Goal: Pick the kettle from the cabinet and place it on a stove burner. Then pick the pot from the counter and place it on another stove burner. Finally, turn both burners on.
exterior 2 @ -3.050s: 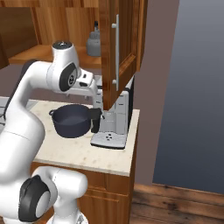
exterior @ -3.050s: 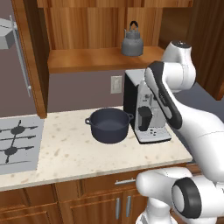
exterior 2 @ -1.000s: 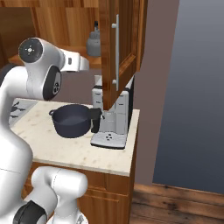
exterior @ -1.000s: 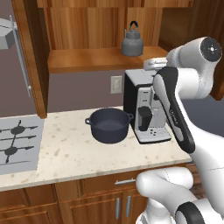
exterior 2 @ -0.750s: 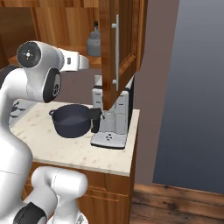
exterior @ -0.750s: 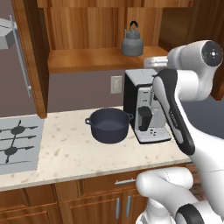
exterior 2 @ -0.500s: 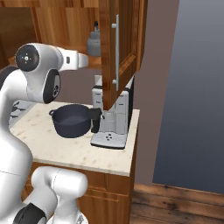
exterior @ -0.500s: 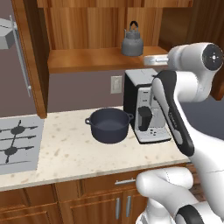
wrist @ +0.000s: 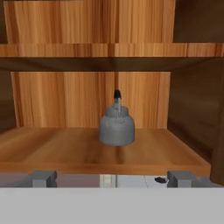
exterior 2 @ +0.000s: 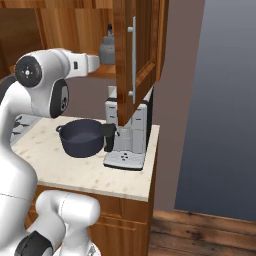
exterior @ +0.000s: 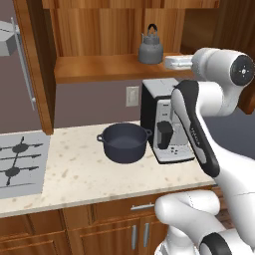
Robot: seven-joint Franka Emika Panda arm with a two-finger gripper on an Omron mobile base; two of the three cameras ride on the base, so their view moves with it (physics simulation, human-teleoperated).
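Observation:
The small grey kettle (exterior: 150, 49) (exterior 2: 107, 50) stands upright on the plank shelf of the open wooden cabinet (exterior: 114, 67). In the hand view the kettle (wrist: 116, 127) sits dead ahead, mid-shelf, well beyond my fingertips (wrist: 42, 178). My gripper (wrist: 111, 179) (exterior: 172, 62) is open and empty, level with the shelf's front edge, to the kettle's right in the left base view. The dark blue-grey pot (exterior: 124, 143) (exterior 2: 82, 137) rests on the speckled beige counter (exterior: 74, 174). Two black burners (exterior: 15, 149) lie on the silver cooktop (exterior: 30, 177) at far left.
A white-and-black coffee machine (exterior: 164, 124) (exterior 2: 127, 135) stands right of the pot, under the shelf. The cabinet door (exterior 2: 142, 55) with its slim silver handle hangs open beside my arm. A grey hood (exterior: 7, 40) hangs over the cooktop. Low cupboards (exterior: 99, 229) run below the counter.
The arm has risen from in front of the coffee machine to shelf height, and over the last second the hand eased closer to the cabinet. Kettle and pot have not moved.

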